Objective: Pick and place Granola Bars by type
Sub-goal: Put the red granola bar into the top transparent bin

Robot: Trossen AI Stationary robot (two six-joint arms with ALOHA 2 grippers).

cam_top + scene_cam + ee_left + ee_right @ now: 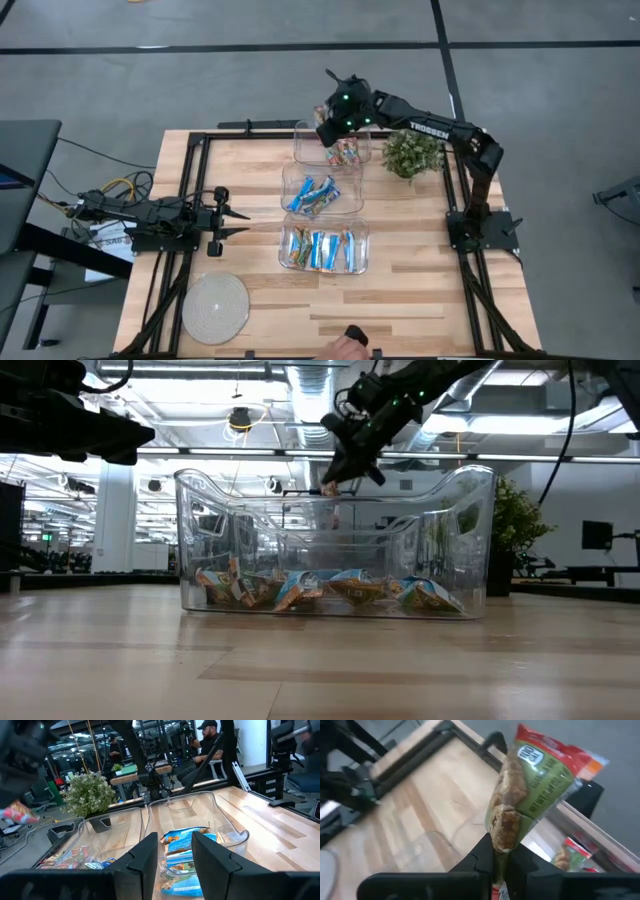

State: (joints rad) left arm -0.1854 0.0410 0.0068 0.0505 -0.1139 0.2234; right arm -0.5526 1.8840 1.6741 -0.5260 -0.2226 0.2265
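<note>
Granola Bars sorted by kind into three clear bins set in a row down the middle of the counter [420,300]; near bin [323,247] holds tan-brown-and-blue bars [300,588], lying flat on its floor; middle bin [322,189] holds bright blue bars [313,195]; far bin [333,143] holds red-green-orange bars [348,153].

Step in hand, as judged: placing one more red-green-orange bar. Right end effector [333,128] is closed on the end of a red-and-green granola bar [532,780], the bar standing out from between the fingers; it hangs above the far bin, at about rim height in the low view. Next move calls for lowering the bar inside the bin walls, then opening the fingers to drop it among its like; the clear rim needs watching on the way down.

Left end effector [222,211] waits at the left side of the counter, level with the middle bin, fingers partly apart, holding nothing.

Around: round pale disc [215,308] at the near left corner; small potted plant [411,153] just beside the far bin, close to the right arm's path; a person's hand [347,347] at the near edge.
</note>
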